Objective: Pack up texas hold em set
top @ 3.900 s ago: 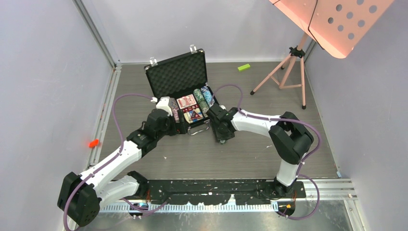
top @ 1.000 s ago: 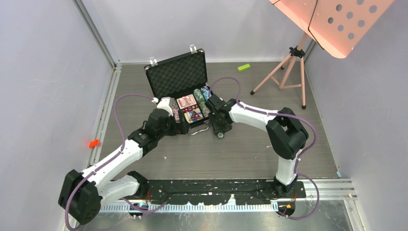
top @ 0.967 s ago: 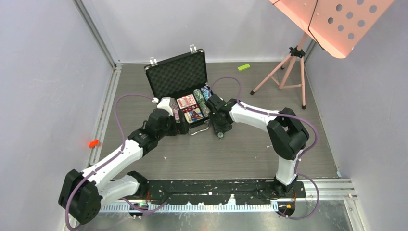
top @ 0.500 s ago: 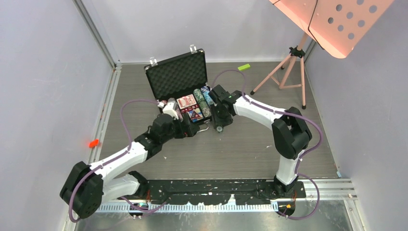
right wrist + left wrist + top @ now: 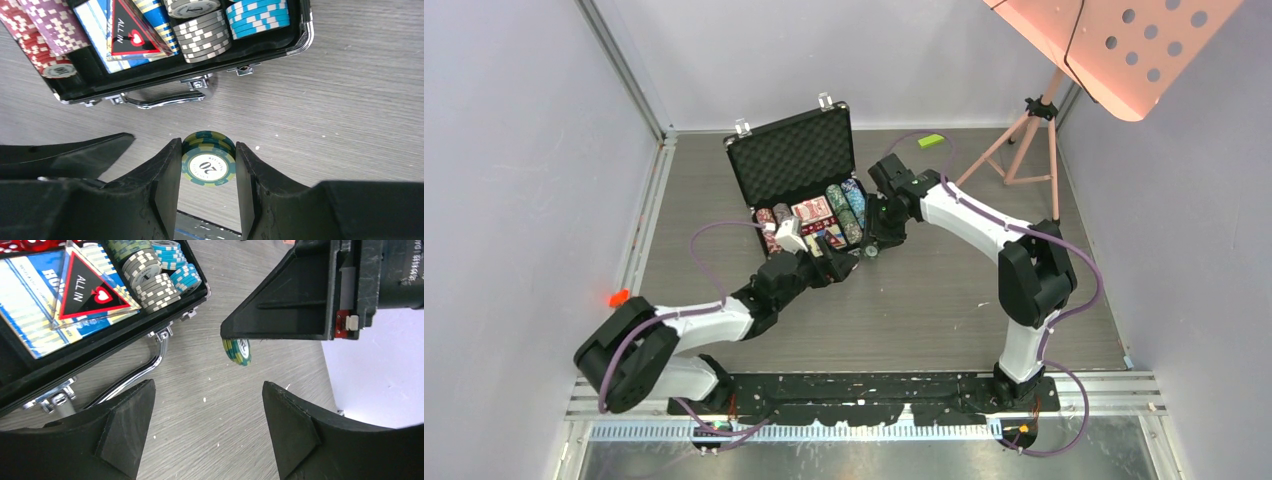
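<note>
The black briefcase (image 5: 792, 155) stands open at the back middle, foam lid upright. Its tray holds rows of striped poker chips (image 5: 849, 210), a card box under an "ALL IN" triangle (image 5: 92, 292) and red dice at the top edge of the left wrist view. My right gripper (image 5: 207, 150) is shut on a short stack of green-and-yellow chips (image 5: 208, 167) marked 20, held above the floor just in front of the case's right corner. My left gripper (image 5: 207, 405) is open and empty over bare floor by the silver handle (image 5: 145, 367), close to the held chips (image 5: 237, 351).
A small green block (image 5: 931, 140) lies at the back right. The pink tripod stand (image 5: 1024, 150) carries a perforated pink panel (image 5: 1114, 45) overhead at the right. A small orange-red object (image 5: 618, 297) lies by the left wall. Grey walls enclose three sides.
My left arm has swung right across the case's front, its jaws narrowing a little. My right gripper has carried the green chips back toward the case's right corner.
</note>
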Controlling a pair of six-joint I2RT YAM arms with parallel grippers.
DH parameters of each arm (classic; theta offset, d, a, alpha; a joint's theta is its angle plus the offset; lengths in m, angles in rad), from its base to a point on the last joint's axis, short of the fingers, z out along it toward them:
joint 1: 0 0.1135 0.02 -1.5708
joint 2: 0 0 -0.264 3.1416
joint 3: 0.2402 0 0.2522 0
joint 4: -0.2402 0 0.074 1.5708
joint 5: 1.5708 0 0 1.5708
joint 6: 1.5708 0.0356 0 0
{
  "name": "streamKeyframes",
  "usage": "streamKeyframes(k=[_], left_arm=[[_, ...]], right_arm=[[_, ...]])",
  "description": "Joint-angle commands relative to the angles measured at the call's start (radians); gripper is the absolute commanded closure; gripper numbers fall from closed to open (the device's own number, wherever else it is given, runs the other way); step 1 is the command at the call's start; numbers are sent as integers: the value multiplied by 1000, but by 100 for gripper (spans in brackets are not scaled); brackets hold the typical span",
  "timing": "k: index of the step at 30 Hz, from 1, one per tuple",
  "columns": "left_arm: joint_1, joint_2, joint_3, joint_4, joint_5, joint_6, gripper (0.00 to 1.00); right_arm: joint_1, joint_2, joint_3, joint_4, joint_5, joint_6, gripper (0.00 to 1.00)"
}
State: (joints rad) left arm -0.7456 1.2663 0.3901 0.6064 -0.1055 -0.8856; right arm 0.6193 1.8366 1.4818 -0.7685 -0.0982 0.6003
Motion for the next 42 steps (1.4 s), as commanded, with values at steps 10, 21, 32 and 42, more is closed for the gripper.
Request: streamKeyframes(k=[10, 21, 32, 42], left_arm=[[-26, 151, 91, 259, -39, -63, 26], [-26, 210, 103, 270, -43, -120, 39], [-26, 258, 136, 275, -27, -114, 68], [24, 232, 278, -75, 38, 37, 100]], right_arm=[[-15, -34, 50, 15, -126, 162, 75], [-15, -36, 30, 49, -148, 187, 75], [-15, -40, 2, 84, -180, 199, 75], [-59, -115, -98, 133, -138, 208, 28]])
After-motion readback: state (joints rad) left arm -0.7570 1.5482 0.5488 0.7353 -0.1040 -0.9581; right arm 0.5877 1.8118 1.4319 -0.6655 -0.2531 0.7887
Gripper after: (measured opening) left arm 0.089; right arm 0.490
